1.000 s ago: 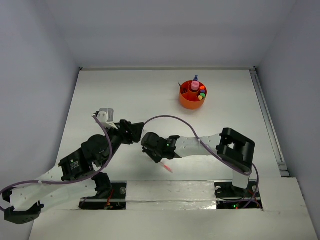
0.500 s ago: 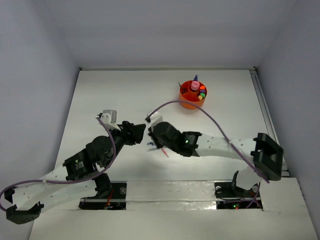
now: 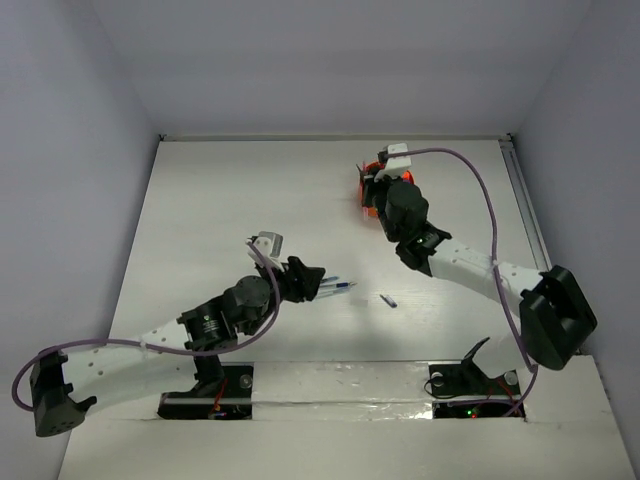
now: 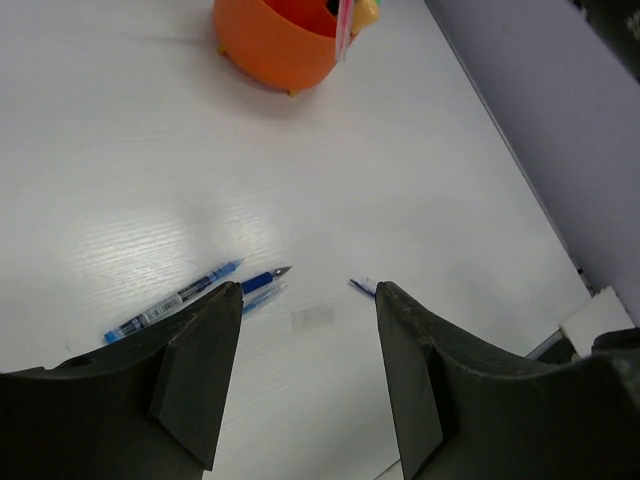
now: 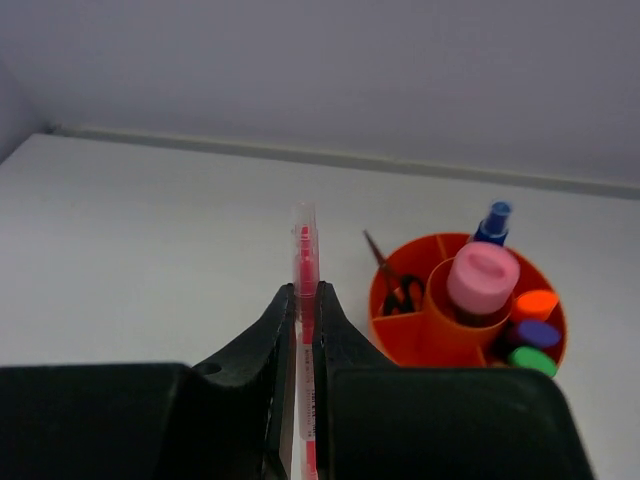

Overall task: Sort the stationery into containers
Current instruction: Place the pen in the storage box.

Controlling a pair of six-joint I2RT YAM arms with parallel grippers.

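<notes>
Top view: left fingers over the mid desk. A blue pen lies just off their tips, and a small blue piece sits apart to its right. The right arm reaches to the orange tub on the far side.

Left wrist: fingers spread wide, gripping nothing. Blue pen flat on the desk, near one fingertip.

Right wrist: right fingers clenched on a red pen, which points toward the far wall, left of the tub. The tub holds scissors, a pink tube at centre, a blue-capped bottle and highlighters.

All three views share the tub
</notes>
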